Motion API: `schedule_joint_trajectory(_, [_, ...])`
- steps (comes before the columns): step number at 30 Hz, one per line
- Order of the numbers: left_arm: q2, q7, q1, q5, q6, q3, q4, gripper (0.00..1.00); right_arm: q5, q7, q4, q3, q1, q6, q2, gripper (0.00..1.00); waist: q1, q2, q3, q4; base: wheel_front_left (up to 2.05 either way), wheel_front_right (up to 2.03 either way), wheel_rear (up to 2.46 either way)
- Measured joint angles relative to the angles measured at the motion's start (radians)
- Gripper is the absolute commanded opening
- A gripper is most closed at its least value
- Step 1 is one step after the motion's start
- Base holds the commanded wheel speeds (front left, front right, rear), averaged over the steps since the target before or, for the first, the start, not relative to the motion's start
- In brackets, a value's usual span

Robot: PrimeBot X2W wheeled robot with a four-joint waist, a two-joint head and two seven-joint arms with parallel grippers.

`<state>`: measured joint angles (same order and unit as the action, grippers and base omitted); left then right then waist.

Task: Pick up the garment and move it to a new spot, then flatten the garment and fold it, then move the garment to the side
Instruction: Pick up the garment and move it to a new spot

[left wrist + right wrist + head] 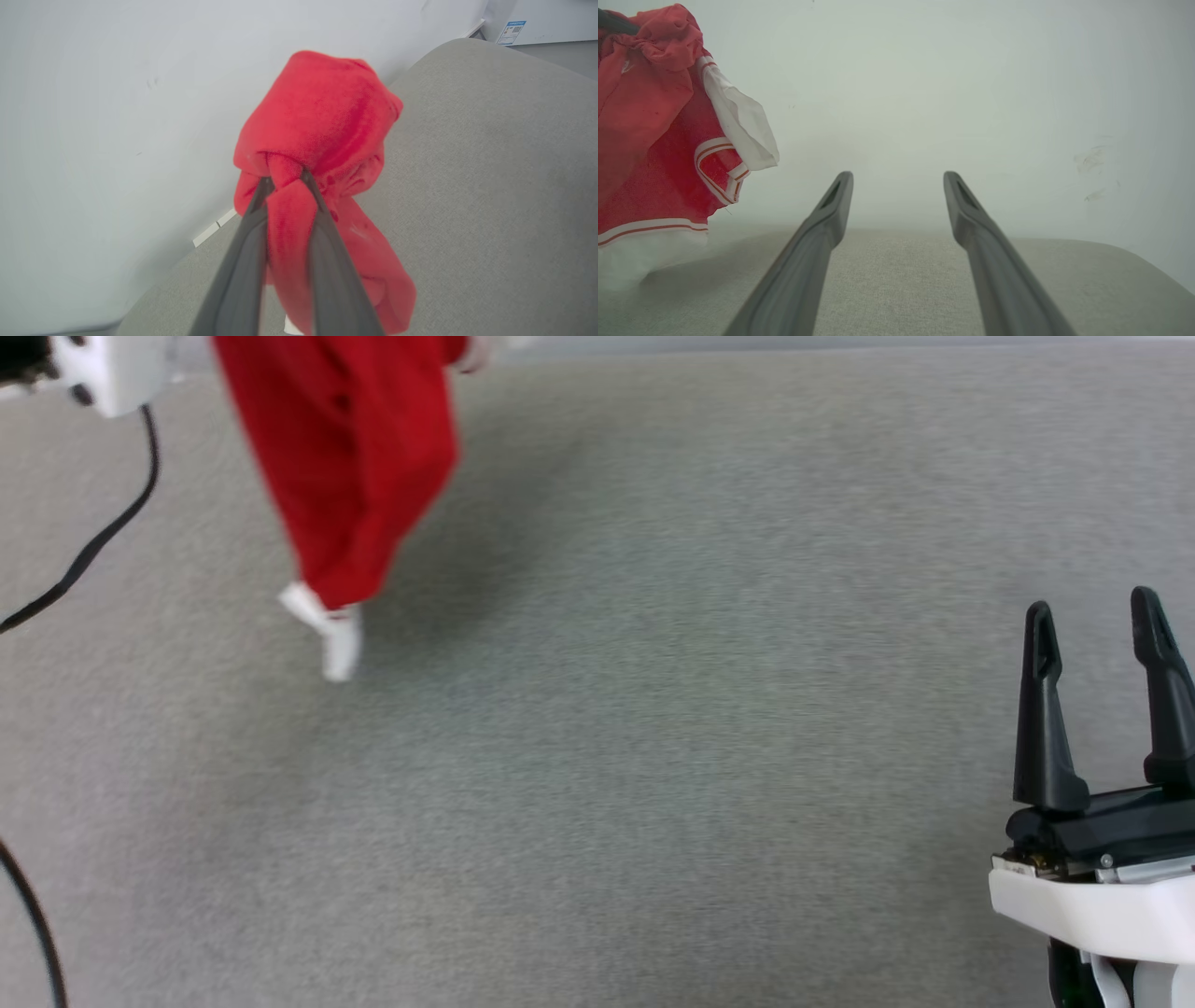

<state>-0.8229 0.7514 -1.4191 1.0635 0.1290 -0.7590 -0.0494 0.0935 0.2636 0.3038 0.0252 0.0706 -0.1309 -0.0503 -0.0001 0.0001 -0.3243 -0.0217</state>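
The garment (350, 467), a red shirt with white sleeves and red-and-white striped trim, hangs bunched at the upper left of the head view, its white sleeve end (336, 639) dangling just over the grey surface. In the left wrist view my left gripper (286, 179) is shut on a fold of the red garment (322, 121), which drapes down past the fingers. My right gripper (1097, 616) stands open at the lower right with nothing between its fingers (831, 205). The right wrist view shows the garment (654, 140) hanging at the far left, well apart from that gripper.
A grey fabric-covered surface (700, 756) spreads under everything. A black cable (103, 537) runs down the left edge of the head view. A pale wall (93, 140) rises behind the surface's rounded edge. A white box with a label (514, 30) stands beyond it.
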Motion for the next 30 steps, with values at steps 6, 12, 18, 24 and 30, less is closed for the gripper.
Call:
schedule_joint_trajectory(6, [0.069, 0.002, -0.077, 0.019, 0.0, -0.086, 0.041, 0.0, 0.023, 0.0, -0.009, 0.002, -0.016, 0.0, 0.0, 1.0, 0.0, 0.0, 0.031, 0.078, 0.0, 0.0, 0.0])
schedule_joint_trajectory(12, [0.138, -0.023, -0.126, 0.041, 0.0, -0.182, 0.092, 0.0, 0.037, 0.0, -0.015, 0.006, -0.025, 0.0, 0.0, 1.0, 0.0, 0.0, 0.048, 0.14, 0.0, 0.0, 0.0])
schedule_joint_trajectory(18, [0.177, -0.07, -0.101, 0.049, 0.0, -0.302, 0.084, 0.0, 0.045, 0.0, -0.021, 0.007, -0.025, 0.0, 0.0, 1.0, 0.0, 0.0, 0.038, 0.17, 0.0, 0.0, 0.0])
schedule_joint_trajectory(24, [0.197, -0.151, 0.031, 0.036, 0.0, -0.442, 0.03, 0.0, 0.047, 0.0, -0.028, 0.009, -0.021, 0.0, 0.0, 1.0, 0.0, 0.0, 0.014, 0.174, 0.0, 0.0, 0.0])
schedule_joint_trajectory(30, [0.223, -0.222, 0.195, 0.016, 0.0, -0.508, -0.049, 0.0, 0.047, 0.0, -0.037, -0.004, -0.009, 0.0, 0.0, 1.0, 0.0001, 0.0, -0.012, 0.174, 0.0, 0.0, 0.0])
